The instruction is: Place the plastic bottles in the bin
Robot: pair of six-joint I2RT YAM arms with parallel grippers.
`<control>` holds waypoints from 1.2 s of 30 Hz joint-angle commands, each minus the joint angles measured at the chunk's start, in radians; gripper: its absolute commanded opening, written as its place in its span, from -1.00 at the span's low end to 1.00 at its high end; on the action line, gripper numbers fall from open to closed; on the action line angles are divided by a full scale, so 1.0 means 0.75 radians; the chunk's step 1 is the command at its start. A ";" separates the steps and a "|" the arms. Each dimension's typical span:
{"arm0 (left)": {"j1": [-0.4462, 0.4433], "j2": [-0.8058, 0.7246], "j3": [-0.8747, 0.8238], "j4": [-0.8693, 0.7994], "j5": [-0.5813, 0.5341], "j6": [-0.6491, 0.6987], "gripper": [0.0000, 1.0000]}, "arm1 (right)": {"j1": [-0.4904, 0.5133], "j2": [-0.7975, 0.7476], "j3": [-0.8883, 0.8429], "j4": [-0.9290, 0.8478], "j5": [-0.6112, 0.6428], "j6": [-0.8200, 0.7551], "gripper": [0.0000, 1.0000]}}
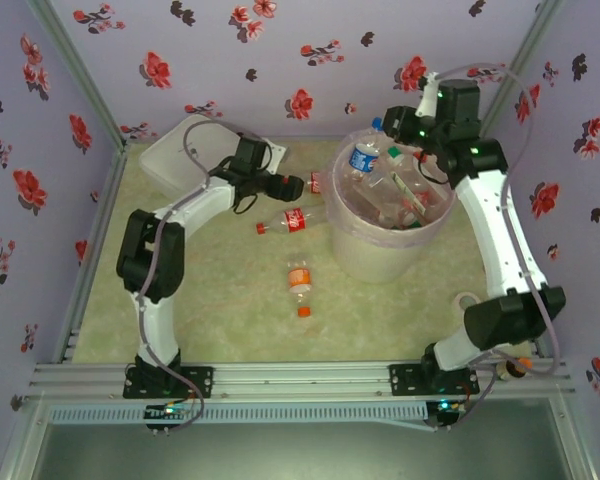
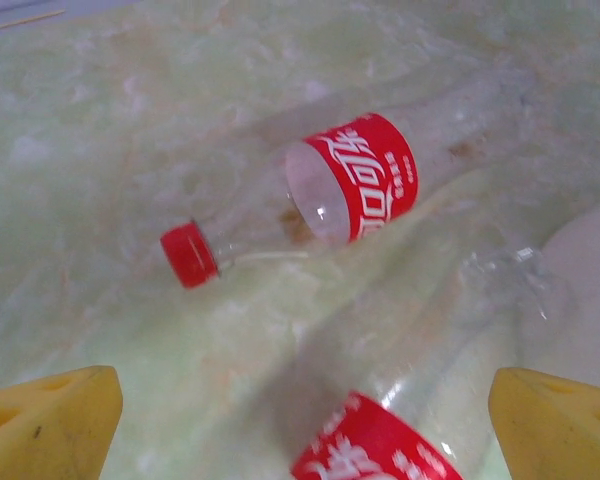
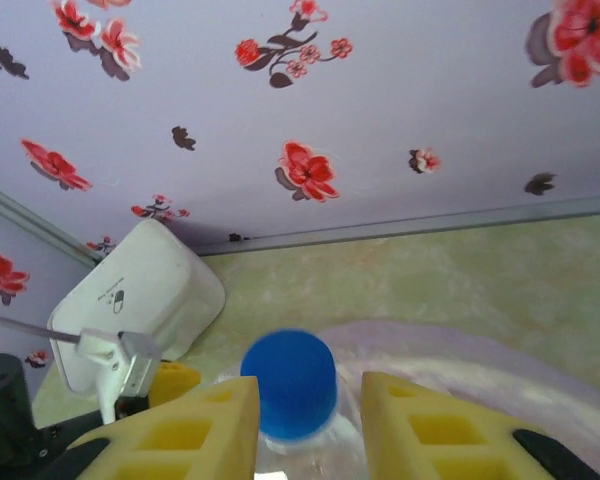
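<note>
The walls [image 3: 430,120] are lilac with red flowers. Left of the pale, pink-lined bin [image 1: 375,260] lie clear bottles [image 2: 360,180] with red labels, and one orange-capped bottle [image 1: 299,283].

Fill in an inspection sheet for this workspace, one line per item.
Surface: pale green marbled tabletop; no spills seen.
Job's things: bin holds several bottles; two red-label bottles and an orange-capped bottle lie on the table.
Clutter: white case in the far left corner.
Grippers: left gripper open above the red-label bottles; right gripper looks closed on a blue-capped bottle at the bin's far rim.
Cables: grey cables run in loose loops along both arms.
Surroundings: lilac flowered walls; metal rail at the near edge.
</note>
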 commanded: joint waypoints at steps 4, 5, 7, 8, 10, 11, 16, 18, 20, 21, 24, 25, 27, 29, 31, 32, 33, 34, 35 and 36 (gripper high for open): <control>-0.009 0.156 0.140 0.023 -0.025 0.011 0.92 | 0.014 0.101 0.130 0.062 -0.026 0.011 -0.55; -0.009 0.171 0.149 0.023 -0.026 0.008 0.92 | 0.016 0.105 0.121 0.059 -0.029 0.009 -0.59; -0.009 0.200 0.165 0.019 -0.027 0.009 0.92 | 0.023 0.107 0.091 0.030 -0.024 -0.003 -0.66; -0.009 0.209 0.169 0.015 -0.029 0.012 0.92 | 0.023 0.104 0.075 0.015 -0.020 -0.007 -0.69; -0.010 0.229 0.178 0.003 -0.029 0.017 0.92 | 0.023 0.085 0.012 0.002 -0.005 -0.012 -0.75; -0.009 0.235 0.178 0.000 -0.030 0.018 0.92 | 0.022 0.077 -0.023 0.007 -0.005 -0.012 -0.77; -0.010 0.254 0.175 -0.005 -0.030 0.028 0.92 | 0.023 0.049 -0.182 0.009 -0.024 0.004 -0.82; -0.009 0.261 0.179 -0.005 -0.029 0.033 0.92 | 0.022 0.041 -0.228 0.011 -0.038 0.011 -0.82; -0.009 0.269 0.188 -0.014 -0.026 0.038 0.91 | 0.023 0.024 -0.254 0.019 -0.036 0.015 -0.82; -0.009 0.273 0.192 -0.020 -0.021 0.042 0.91 | 0.022 0.013 -0.253 0.019 -0.032 0.013 -0.82; -0.009 0.282 0.209 -0.040 -0.011 0.058 0.91 | 0.021 -0.010 -0.187 -0.025 -0.007 -0.010 -0.76; -0.011 0.283 0.215 -0.046 -0.006 0.064 0.91 | 0.019 -0.020 -0.155 -0.047 0.006 -0.022 -0.72; -0.011 0.281 0.216 -0.051 0.000 0.072 0.91 | 0.013 -0.044 -0.104 -0.077 0.034 -0.043 -0.56; -0.012 0.274 0.215 -0.054 0.003 0.075 0.88 | -0.002 -0.078 -0.060 -0.104 0.059 -0.059 -0.30; -0.009 0.265 0.210 -0.053 0.001 0.075 0.86 | -0.019 -0.122 -0.035 -0.130 0.089 -0.074 -0.09; -0.010 0.262 0.209 -0.054 0.002 0.075 0.86 | -0.027 -0.141 -0.033 -0.137 0.103 -0.083 -0.02; -0.009 0.260 0.212 -0.051 -0.001 0.111 0.86 | -0.036 -0.166 -0.034 -0.148 0.117 -0.089 0.03; -0.009 0.260 0.215 -0.050 -0.003 0.132 0.87 | -0.047 -0.188 -0.040 -0.161 0.127 -0.098 0.07; -0.009 0.262 0.219 -0.049 -0.009 0.147 0.89 | -0.056 -0.206 -0.045 -0.173 0.132 -0.104 0.09; -0.009 0.266 0.232 -0.048 -0.013 0.172 0.91 | -0.065 -0.226 -0.057 -0.186 0.132 -0.111 0.12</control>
